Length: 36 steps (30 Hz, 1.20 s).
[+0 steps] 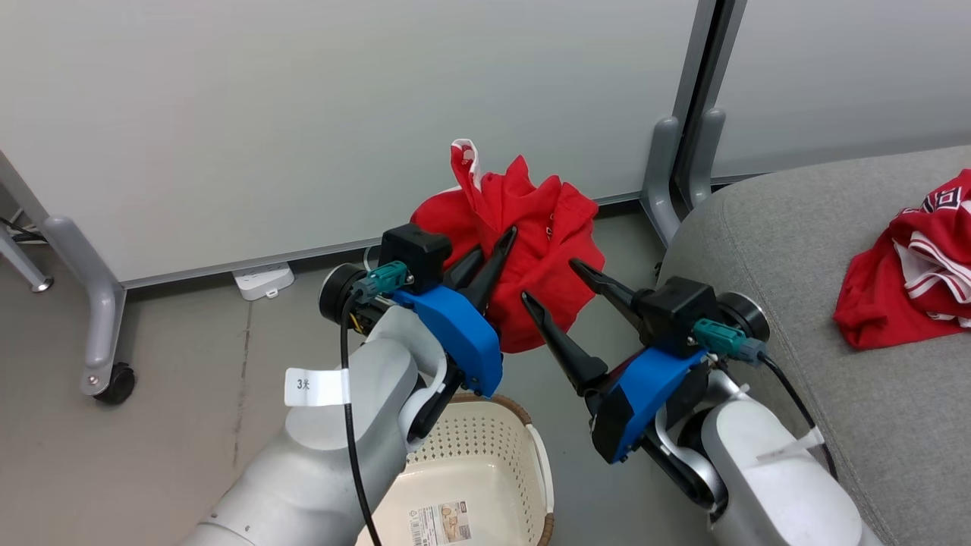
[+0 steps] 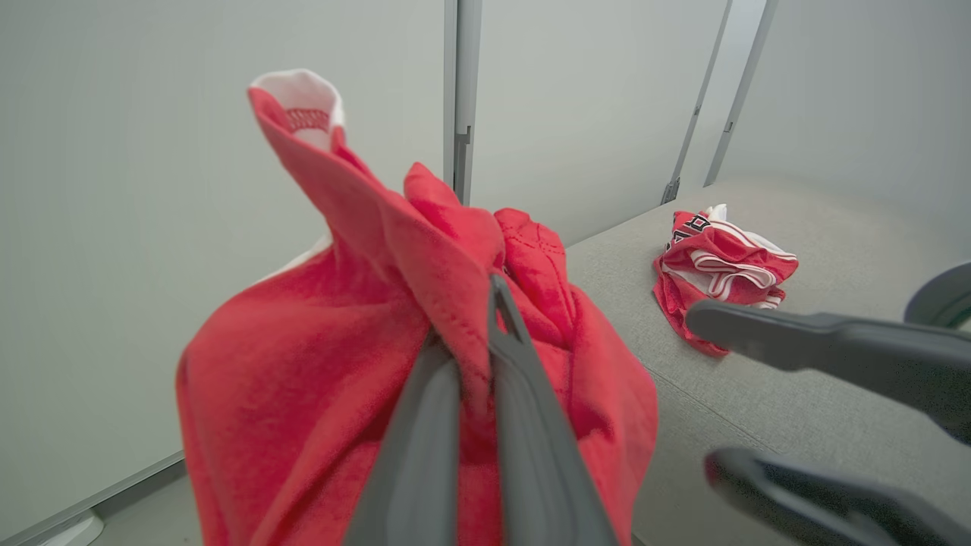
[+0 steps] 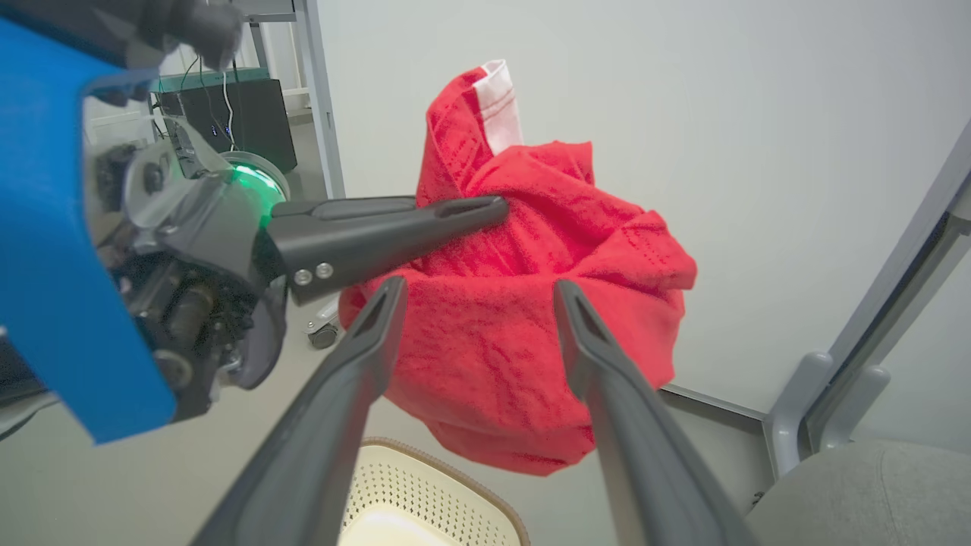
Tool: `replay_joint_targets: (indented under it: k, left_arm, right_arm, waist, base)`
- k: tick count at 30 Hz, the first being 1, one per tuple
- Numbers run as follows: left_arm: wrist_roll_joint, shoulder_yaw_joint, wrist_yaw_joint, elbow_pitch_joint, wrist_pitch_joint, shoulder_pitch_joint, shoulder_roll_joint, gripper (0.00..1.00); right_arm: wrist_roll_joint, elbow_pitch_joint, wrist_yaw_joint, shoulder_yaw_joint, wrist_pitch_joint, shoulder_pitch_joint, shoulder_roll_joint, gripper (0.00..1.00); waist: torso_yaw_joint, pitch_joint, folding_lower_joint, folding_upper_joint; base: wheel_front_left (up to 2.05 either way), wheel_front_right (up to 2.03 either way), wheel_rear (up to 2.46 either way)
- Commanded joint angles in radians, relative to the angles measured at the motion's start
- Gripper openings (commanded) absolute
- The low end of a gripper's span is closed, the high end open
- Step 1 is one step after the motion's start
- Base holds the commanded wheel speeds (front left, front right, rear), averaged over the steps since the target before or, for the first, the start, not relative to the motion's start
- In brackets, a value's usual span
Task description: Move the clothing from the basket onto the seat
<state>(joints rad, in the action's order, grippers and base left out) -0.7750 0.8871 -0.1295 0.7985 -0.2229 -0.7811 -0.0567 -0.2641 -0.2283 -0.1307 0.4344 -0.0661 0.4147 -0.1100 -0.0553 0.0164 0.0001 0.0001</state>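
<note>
My left gripper (image 1: 507, 233) is shut on the plain red garment with white trim (image 1: 523, 250), which hangs bunched in the air above the basket (image 1: 485, 470). The left wrist view shows the fingers (image 2: 523, 425) pinching its cloth (image 2: 341, 379). My right gripper (image 1: 550, 282) stands open just right of the hanging garment (image 3: 516, 341), its fingers apart with no cloth between them. The striped red jersey (image 1: 910, 265) lies crumpled on the light-grey seat (image 1: 796, 303), and it also appears in the left wrist view (image 2: 721, 265). The cream basket (image 3: 425, 493) sits on the floor below.
A pale partition wall (image 1: 341, 114) with grey metal feet (image 1: 667, 182) stands behind. A castor wheel (image 1: 114, 383) and a white power strip (image 1: 262, 279) are on the grey floor at left. A paper label (image 1: 440, 523) lies in the basket's bottom.
</note>
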Motion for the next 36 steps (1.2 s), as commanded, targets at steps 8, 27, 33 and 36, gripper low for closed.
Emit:
replay_joint_targets:
  k: [8, 27, 33, 36]
  left_arm:
    - [-0.017, 0.025, 0.000, 0.008, -0.010, -0.022, -0.001, 0.00]
    - [-0.079, 0.087, -0.001, -0.025, -0.017, -0.034, 0.004, 0.00]
    - [-0.101, 0.107, -0.001, -0.024, -0.019, -0.027, 0.005, 0.00]
    - [-0.107, 0.109, -0.001, -0.008, -0.021, -0.023, -0.001, 0.00]
  right_arm:
    - [-0.002, -0.157, 0.000, 0.120, -0.013, 0.167, -0.038, 1.00]
    - [-0.132, -0.565, 0.000, 0.314, 0.147, 0.385, 0.018, 1.00]
    - [-0.098, -0.670, 0.000, 0.302, 0.207, 0.428, 0.036, 1.00]
    - [-0.090, -0.704, 0.000, 0.305, 0.221, 0.425, 0.045, 1.00]
  waist:
    - [0.005, 0.025, -0.0001, -0.0001]
    - [0.029, 0.050, -0.0001, -0.0001]
    - [0.030, 0.043, -0.0001, -0.0001]
    - [0.027, 0.039, -0.0001, -0.0001]
  base:
    - [0.00, 0.00, 0.00]
    - [0.00, 0.00, 0.00]
    - [0.00, 0.00, 0.00]
    - [0.00, 0.00, 0.00]
